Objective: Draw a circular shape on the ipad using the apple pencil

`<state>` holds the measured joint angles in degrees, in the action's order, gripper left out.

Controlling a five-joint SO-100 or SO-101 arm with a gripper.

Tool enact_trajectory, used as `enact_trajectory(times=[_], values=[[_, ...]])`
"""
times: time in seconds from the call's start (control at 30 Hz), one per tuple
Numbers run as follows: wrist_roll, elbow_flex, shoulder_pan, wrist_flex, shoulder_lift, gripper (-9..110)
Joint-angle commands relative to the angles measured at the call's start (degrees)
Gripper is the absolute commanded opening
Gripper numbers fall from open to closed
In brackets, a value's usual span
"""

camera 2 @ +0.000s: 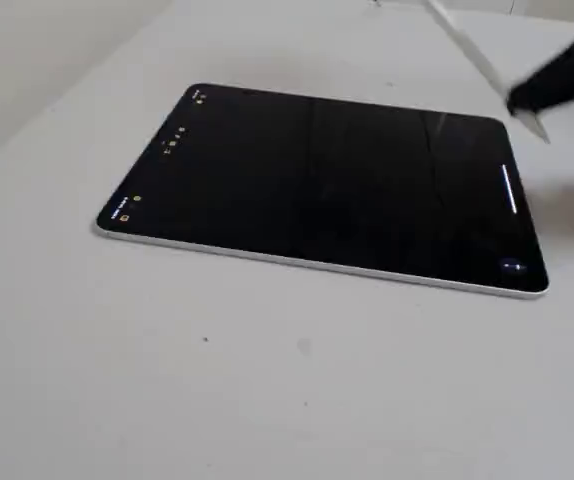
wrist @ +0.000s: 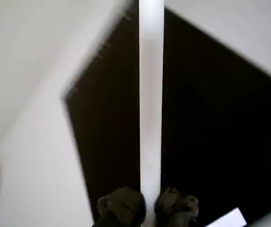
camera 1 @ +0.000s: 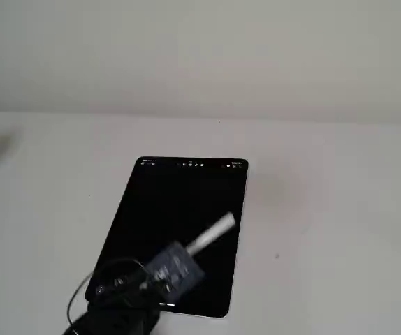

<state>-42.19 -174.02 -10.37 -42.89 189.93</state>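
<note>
Where hand (wrist: 147, 208) pinches apple pencil (wrist: 151, 104), tip cut off.

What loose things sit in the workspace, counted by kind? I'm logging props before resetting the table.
Tablet: 1, the ipad, flat on the white table, screen blank.
Stylus: 1, the apple pencil, clamped in the gripper above the screen.
Total: 2
</note>
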Motion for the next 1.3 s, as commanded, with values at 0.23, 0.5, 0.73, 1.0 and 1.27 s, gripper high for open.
enact_trajectory(times=[0.23,0.5,0.73,1.0,1.27], values=[[-17.0,-3.1,-3.9,70.6,-36.6,0],[-20.6,12.0,-3.3,107.1,-82.4,0],[-27.1,27.9,-2.7,123.0,-110.4,0],[-29.6,36.7,-1.8,133.5,-126.9,0],[-32.2,39.2,-2.2,129.8,-130.7,0]])
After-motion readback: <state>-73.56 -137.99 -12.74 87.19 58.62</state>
